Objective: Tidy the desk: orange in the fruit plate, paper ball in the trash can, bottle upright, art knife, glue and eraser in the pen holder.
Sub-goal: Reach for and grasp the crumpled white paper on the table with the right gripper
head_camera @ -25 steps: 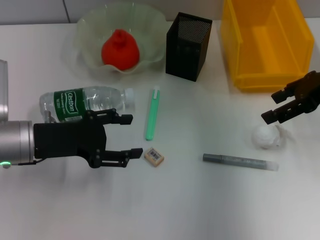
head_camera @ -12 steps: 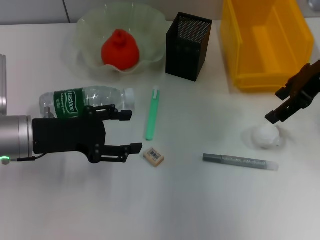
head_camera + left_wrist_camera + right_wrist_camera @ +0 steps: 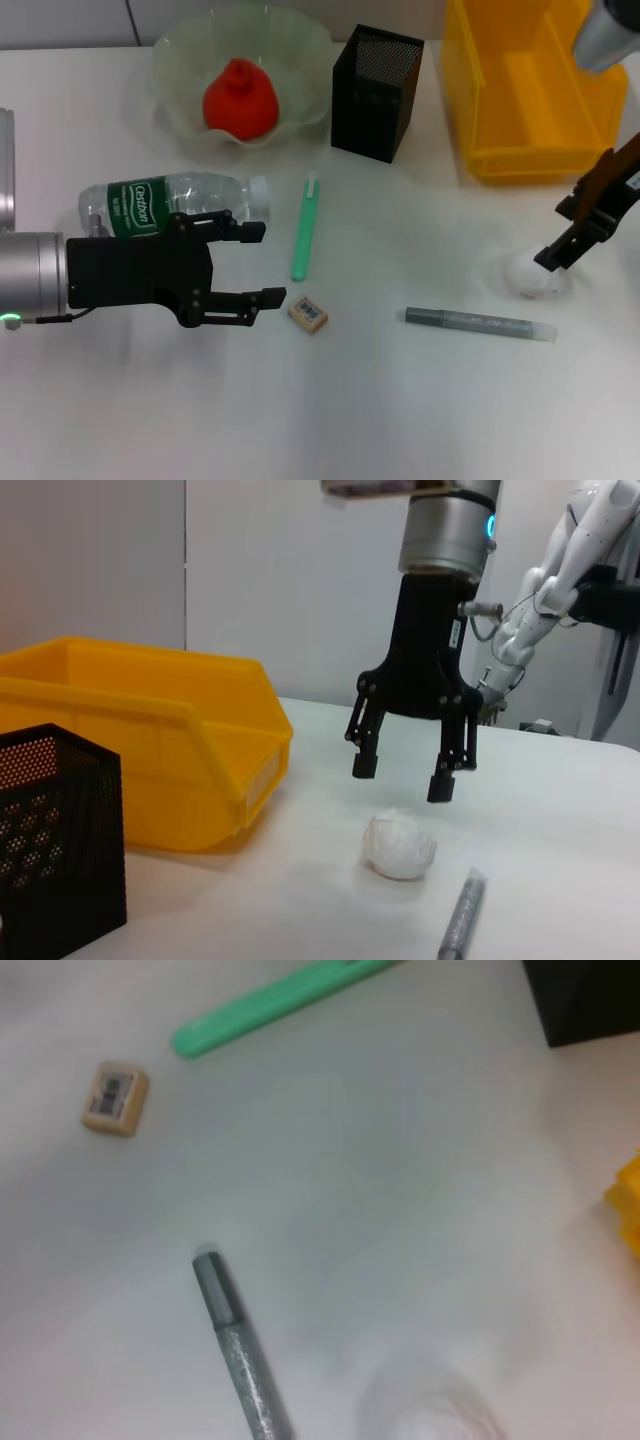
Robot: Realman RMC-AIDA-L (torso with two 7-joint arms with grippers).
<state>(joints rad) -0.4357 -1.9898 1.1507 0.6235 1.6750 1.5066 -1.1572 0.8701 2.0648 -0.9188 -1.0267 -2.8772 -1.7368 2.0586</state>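
Our right claw [image 3: 405, 778] hangs spread wide just above the paper ball [image 3: 398, 845], which sits on the counter [image 3: 400, 400] near the yellow trash can [image 3: 530, 90], beside a grey pen [image 3: 480, 323]. We judge the ball light and soft; it should crush a little, so we would close around its middle from both sides. Our left claw [image 3: 262, 266] waits open near the eraser [image 3: 308, 313] and the lying bottle [image 3: 170, 205]. The orange [image 3: 240, 98] sits in the fruit plate [image 3: 175, 70].
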